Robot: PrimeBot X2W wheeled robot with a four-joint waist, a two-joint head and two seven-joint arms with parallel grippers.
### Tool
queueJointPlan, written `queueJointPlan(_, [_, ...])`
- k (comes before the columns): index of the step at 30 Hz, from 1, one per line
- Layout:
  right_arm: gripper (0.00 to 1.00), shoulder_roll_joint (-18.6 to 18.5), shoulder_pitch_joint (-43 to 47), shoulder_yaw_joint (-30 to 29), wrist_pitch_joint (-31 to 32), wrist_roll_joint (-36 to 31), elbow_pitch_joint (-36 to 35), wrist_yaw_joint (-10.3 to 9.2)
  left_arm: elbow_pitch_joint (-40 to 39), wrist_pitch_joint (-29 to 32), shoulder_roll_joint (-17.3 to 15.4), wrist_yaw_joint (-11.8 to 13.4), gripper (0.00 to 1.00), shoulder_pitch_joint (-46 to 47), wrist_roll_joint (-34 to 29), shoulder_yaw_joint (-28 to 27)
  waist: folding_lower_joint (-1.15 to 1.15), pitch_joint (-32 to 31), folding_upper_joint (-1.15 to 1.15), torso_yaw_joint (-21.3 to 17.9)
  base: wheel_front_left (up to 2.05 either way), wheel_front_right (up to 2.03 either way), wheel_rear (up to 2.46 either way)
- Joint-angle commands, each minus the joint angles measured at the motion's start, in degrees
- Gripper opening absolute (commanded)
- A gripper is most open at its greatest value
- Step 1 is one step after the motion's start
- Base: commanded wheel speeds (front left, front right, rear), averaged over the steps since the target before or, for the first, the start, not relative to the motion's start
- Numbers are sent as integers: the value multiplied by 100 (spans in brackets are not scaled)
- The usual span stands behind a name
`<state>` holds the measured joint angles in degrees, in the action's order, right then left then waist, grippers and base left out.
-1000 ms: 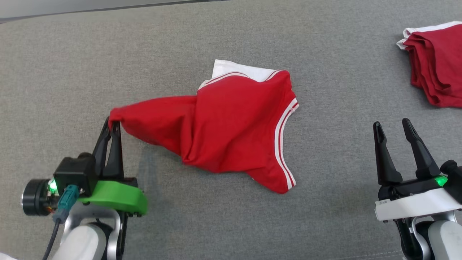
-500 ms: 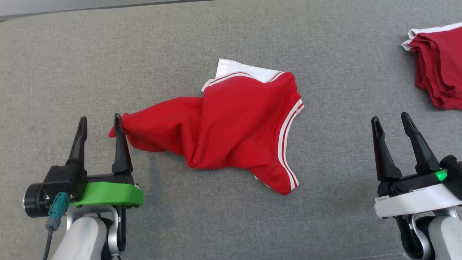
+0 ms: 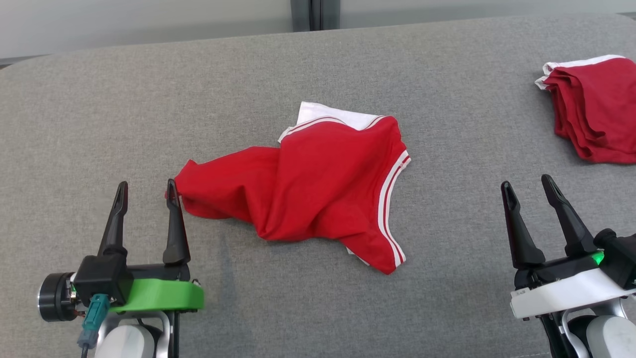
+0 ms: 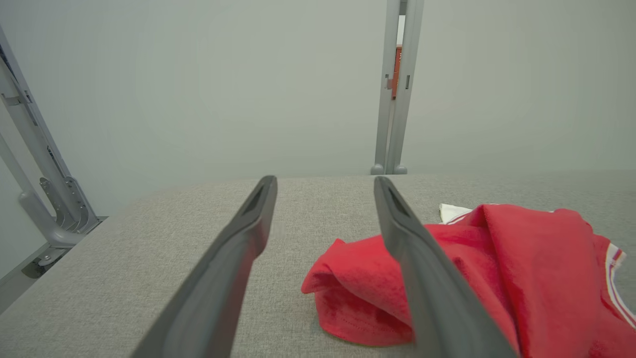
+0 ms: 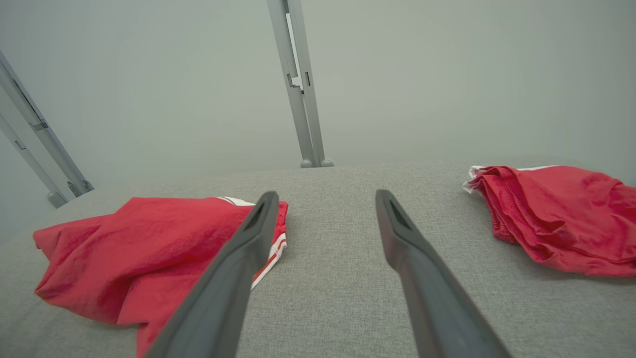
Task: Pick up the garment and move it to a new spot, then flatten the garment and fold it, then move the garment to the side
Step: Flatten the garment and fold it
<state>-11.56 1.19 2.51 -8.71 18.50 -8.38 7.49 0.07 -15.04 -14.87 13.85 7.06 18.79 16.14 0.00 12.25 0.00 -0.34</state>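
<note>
Grey cushioned surface, crumpled red garment centre, red pile far right, both jaws apart, empty

The left gripper is sitting at the lower left of the head view with its jaws standing wide apart and gripping nothing, while the right gripper is sitting at the lower right, jaws likewise gaping empty, both pointing forward.

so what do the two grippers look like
Both have two long tapering black fingers on pale forearms. The left gripper has a bright green mount, a black cylinder and a teal-plugged cable; the right gripper has a white mount and a green light.
</note>
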Motion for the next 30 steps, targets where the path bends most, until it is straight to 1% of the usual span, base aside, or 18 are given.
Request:
queueJointPlan(1, [100, 2, 88, -21, 8, -28, -36, 0, 11, -17, 30, -29, 100, -75, -44, -23, 0, -19, 0, 9, 0, 0, 0])
queueJointPlan(10, [100, 11, 84, -52, 45, -4, -83, 0, 65, -17, 106, -146, 100, -91, -112, -64, 0, -12, 0, 25, 0, 0, 0])
queueJointPlan(16, [100, 20, 58, -60, 37, 15, -91, 0, 94, -18, 121, -169, 100, -91, -156, -100, 0, 22, 0, 16, 0, 0, 0])
queueJointPlan(18, [100, 14, 36, -58, 26, 26, -97, 0, 200, 67, 114, -203, 100, -90, -109, -53, 0, 47, 0, 14, 0, 0, 0])
queueJointPlan(20, [100, 11, 6, -55, 17, 37, -114, 0, 427, 365, 142, -322, 100, -52, 29, 45, 0, 111, 0, 17, 0, 0, 0])
queueJointPlan(24, [100, -20, -92, 10, 5, 71, -128, 0, 1023, 707, 152, -573, 100, 270, 215, 141, 0, 300, 0, -19, 0, 0, 0])
queueJointPlan(30, [100, -87, -255, 76, -29, 111, -75, 0, 2098, 710, 260, -919, 100, 945, 496, 105, 0, 602, 0, -98, 0, 0, 0])
